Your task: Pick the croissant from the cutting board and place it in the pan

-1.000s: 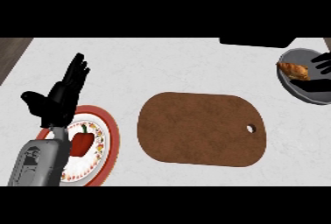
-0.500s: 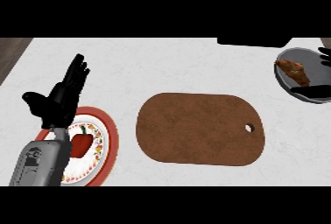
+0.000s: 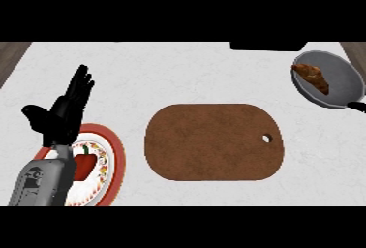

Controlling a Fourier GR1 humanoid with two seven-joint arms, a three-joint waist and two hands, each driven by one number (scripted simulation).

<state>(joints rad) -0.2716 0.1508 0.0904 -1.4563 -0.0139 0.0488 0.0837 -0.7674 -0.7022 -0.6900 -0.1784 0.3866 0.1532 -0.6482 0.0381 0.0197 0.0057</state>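
The brown croissant (image 3: 312, 77) lies inside the grey pan (image 3: 343, 85) at the far right. The brown cutting board (image 3: 213, 142) sits in the middle of the counter with nothing on it. My left hand (image 3: 62, 114) rests open at the left, fingers straight and pointing up, well away from the board and the pan. Only the black thumb tip of my right hand shows in the head view.
A red-rimmed plate (image 3: 113, 162) holding a red pepper (image 3: 85, 164) lies under my left forearm at the lower left. A dark object (image 3: 266, 45) sits at the counter's back edge near the pan.
The right hand that was over the pan has withdrawn almost out of view, leaving the croissant in the pan. The view has shifted slightly. The left hand has stayed still.
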